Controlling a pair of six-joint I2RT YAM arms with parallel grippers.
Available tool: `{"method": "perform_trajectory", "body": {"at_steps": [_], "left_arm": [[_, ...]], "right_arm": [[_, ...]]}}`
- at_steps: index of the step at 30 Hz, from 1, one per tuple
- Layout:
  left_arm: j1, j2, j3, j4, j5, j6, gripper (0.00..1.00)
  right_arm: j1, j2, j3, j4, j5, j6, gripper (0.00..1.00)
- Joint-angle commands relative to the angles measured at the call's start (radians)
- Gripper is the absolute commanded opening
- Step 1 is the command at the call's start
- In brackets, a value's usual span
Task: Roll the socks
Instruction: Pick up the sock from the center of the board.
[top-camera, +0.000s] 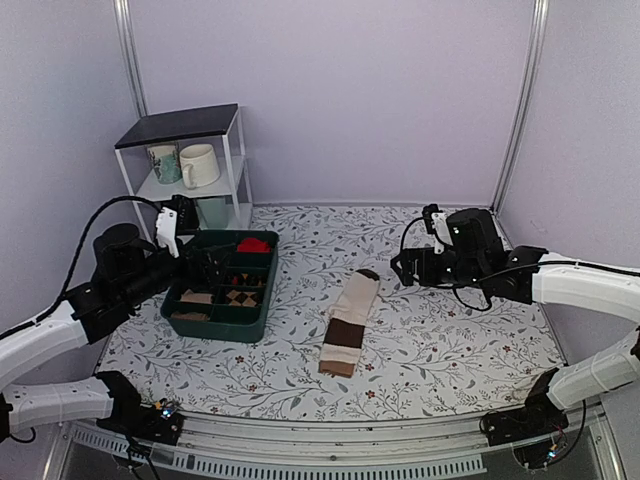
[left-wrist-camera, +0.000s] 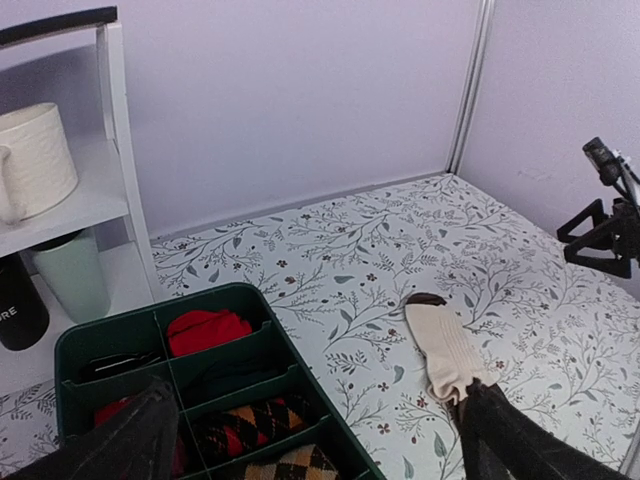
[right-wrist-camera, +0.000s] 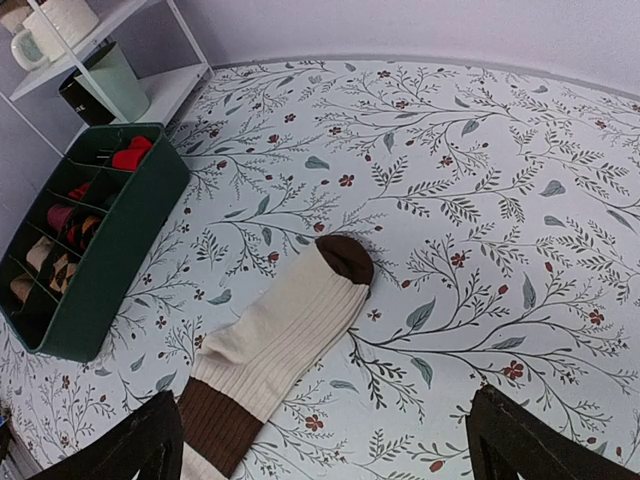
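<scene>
The socks (top-camera: 349, 325) lie flat and stretched out in the middle of the floral table, cream with dark brown bands, the dark brown end pointing away from the arms. In the right wrist view the socks (right-wrist-camera: 285, 335) run from centre to lower left. In the left wrist view the socks (left-wrist-camera: 445, 345) show only their far part. My left gripper (top-camera: 212, 262) hovers open over the green organizer, with nothing between its fingers (left-wrist-camera: 130, 440). My right gripper (top-camera: 400, 267) hangs open above the table, right of the socks' far end and apart from them, fingers (right-wrist-camera: 520, 435) wide.
A green compartment organizer (top-camera: 215, 328) sits left of the socks and holds red rolled socks (left-wrist-camera: 205, 330) and checked rolled socks (left-wrist-camera: 265, 420). A white shelf (top-camera: 185, 125) with mugs (top-camera: 200, 165) stands at the back left. Lilac walls enclose the table.
</scene>
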Motion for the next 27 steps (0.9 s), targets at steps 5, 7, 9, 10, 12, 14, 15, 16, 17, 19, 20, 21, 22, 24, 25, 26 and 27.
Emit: {"method": "perform_trajectory", "body": {"at_steps": [5,7,9,10,12,14,15,16,17,19,20,21,22,24,25,26,27], "left_arm": [[-0.009,0.003,0.0,-0.003,0.048,0.018,0.99],[-0.009,0.002,-0.001,0.001,0.058,0.018,1.0],[-0.009,0.0,-0.004,0.003,0.065,0.019,1.0],[-0.009,0.0,-0.006,0.005,0.064,0.018,0.99],[-0.009,0.001,-0.011,0.011,0.059,0.01,1.0],[-0.009,0.003,-0.012,0.016,0.052,0.007,1.0],[-0.009,0.003,-0.012,0.018,0.043,0.002,0.99],[-0.009,0.001,-0.014,0.025,0.031,-0.006,1.0],[-0.009,-0.004,-0.021,0.035,0.018,-0.017,1.0],[-0.009,-0.025,-0.037,0.055,0.019,-0.023,0.99],[-0.008,-0.038,-0.048,0.065,0.041,-0.009,0.99],[-0.008,-0.052,-0.062,0.088,0.072,0.005,1.0],[-0.009,-0.062,-0.074,0.104,0.101,0.01,1.0],[-0.009,-0.066,-0.083,0.108,0.14,0.006,1.0],[-0.01,-0.06,-0.085,0.106,0.162,0.002,0.99],[-0.012,-0.054,-0.088,0.108,0.191,-0.002,0.99],[-0.017,-0.043,-0.091,0.112,0.215,-0.005,0.99]], "right_arm": [[-0.001,-0.023,-0.034,0.051,0.002,-0.027,1.0],[0.0,-0.032,-0.049,0.064,-0.007,-0.041,1.0],[-0.001,-0.041,-0.064,0.079,-0.02,-0.051,1.0],[-0.001,-0.046,-0.076,0.087,-0.042,-0.064,1.0],[-0.001,-0.051,-0.097,0.107,-0.103,-0.101,1.0],[-0.001,-0.052,-0.119,0.118,-0.196,-0.133,1.0],[0.0,-0.059,-0.142,0.137,-0.244,-0.145,0.99],[0.004,-0.068,-0.17,0.163,-0.288,-0.154,0.99],[0.011,-0.08,-0.197,0.195,-0.321,-0.169,0.99],[0.03,-0.097,-0.251,0.246,-0.364,-0.181,0.99],[0.042,-0.102,-0.272,0.265,-0.381,-0.184,0.99],[0.06,-0.105,-0.295,0.283,-0.397,-0.187,0.99],[0.082,-0.108,-0.315,0.303,-0.406,-0.194,0.99],[0.133,-0.11,-0.36,0.359,-0.422,-0.213,0.99],[0.155,-0.11,-0.384,0.399,-0.436,-0.221,0.99],[0.176,-0.108,-0.406,0.443,-0.453,-0.229,0.99],[0.193,-0.103,-0.423,0.489,-0.47,-0.238,0.98]]}}
